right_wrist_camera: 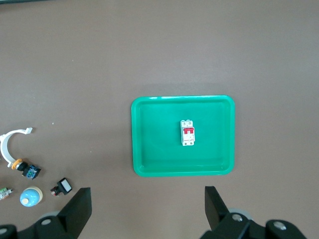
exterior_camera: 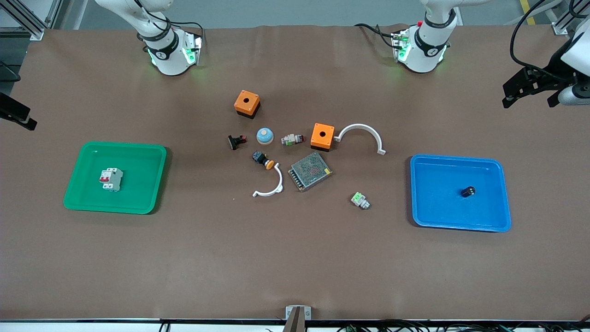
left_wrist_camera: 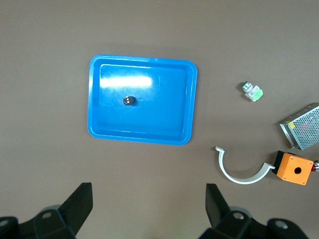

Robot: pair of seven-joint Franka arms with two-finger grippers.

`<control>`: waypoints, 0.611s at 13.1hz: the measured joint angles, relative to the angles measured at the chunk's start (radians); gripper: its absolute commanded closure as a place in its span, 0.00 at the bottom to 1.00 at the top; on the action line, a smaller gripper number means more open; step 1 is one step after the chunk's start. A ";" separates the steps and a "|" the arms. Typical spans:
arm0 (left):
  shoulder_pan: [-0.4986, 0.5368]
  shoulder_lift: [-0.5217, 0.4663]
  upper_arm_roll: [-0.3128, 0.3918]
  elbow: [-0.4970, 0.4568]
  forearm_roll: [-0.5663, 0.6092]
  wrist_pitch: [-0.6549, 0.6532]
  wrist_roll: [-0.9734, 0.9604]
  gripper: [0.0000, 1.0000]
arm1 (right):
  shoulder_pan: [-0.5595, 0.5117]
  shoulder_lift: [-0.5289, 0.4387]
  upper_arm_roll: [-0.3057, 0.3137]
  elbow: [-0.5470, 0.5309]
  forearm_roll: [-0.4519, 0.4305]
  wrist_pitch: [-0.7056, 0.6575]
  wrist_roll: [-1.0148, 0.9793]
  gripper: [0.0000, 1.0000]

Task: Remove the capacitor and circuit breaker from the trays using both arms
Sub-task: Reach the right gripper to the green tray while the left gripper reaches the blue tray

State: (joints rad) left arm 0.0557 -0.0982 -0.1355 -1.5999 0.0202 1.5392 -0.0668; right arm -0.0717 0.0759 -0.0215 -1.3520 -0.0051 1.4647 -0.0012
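Observation:
The capacitor (exterior_camera: 469, 191), a tiny black cylinder, lies in the blue tray (exterior_camera: 433, 216) at the left arm's end of the table; it also shows in the left wrist view (left_wrist_camera: 129, 100). The breaker (exterior_camera: 111, 179), white with red levers, lies in the green tray (exterior_camera: 138, 203) at the right arm's end; it also shows in the right wrist view (right_wrist_camera: 187, 133). My left gripper (exterior_camera: 529, 99) (left_wrist_camera: 148, 204) is open and empty, high over the table's end. My right gripper (exterior_camera: 16, 113) (right_wrist_camera: 148, 204) is open and empty, high at the other end.
Loose parts lie mid-table: two orange boxes (exterior_camera: 246, 102) (exterior_camera: 322, 136), two white arcs (exterior_camera: 362, 133) (exterior_camera: 272, 189), a grey mesh power supply (exterior_camera: 310, 170), a blue-domed button (exterior_camera: 265, 135), a black-and-red switch (exterior_camera: 236, 140), an orange-capped push-button (exterior_camera: 262, 159), a white-and-green connector (exterior_camera: 360, 200).

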 measured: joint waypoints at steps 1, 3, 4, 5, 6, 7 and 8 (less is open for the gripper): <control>0.000 0.004 0.001 0.001 0.000 0.000 0.000 0.00 | 0.000 0.000 0.000 0.000 0.000 0.000 0.003 0.00; 0.002 0.023 0.005 0.005 0.000 0.001 0.000 0.00 | 0.003 0.000 0.000 0.003 0.000 0.000 0.009 0.00; 0.002 0.042 0.008 0.013 0.000 0.002 0.000 0.00 | 0.004 0.000 0.001 0.006 0.000 0.000 0.011 0.00; 0.003 0.067 0.009 0.027 0.000 0.003 0.000 0.00 | 0.005 0.000 0.001 0.007 0.000 0.000 0.012 0.00; 0.004 0.098 0.011 0.039 0.000 0.005 0.000 0.00 | 0.004 0.000 -0.001 0.007 -0.001 0.000 0.014 0.00; 0.008 0.131 0.013 0.047 0.000 0.011 0.000 0.00 | 0.003 0.001 -0.003 0.007 -0.001 0.001 0.015 0.00; 0.015 0.169 0.014 0.049 0.000 0.026 0.000 0.00 | -0.001 0.005 -0.006 0.006 -0.001 0.007 0.015 0.00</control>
State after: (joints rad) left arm 0.0710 0.0707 -0.1210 -1.5509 0.0203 1.5655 -0.0668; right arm -0.0730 0.0807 -0.0272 -1.3462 -0.0065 1.4722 0.0139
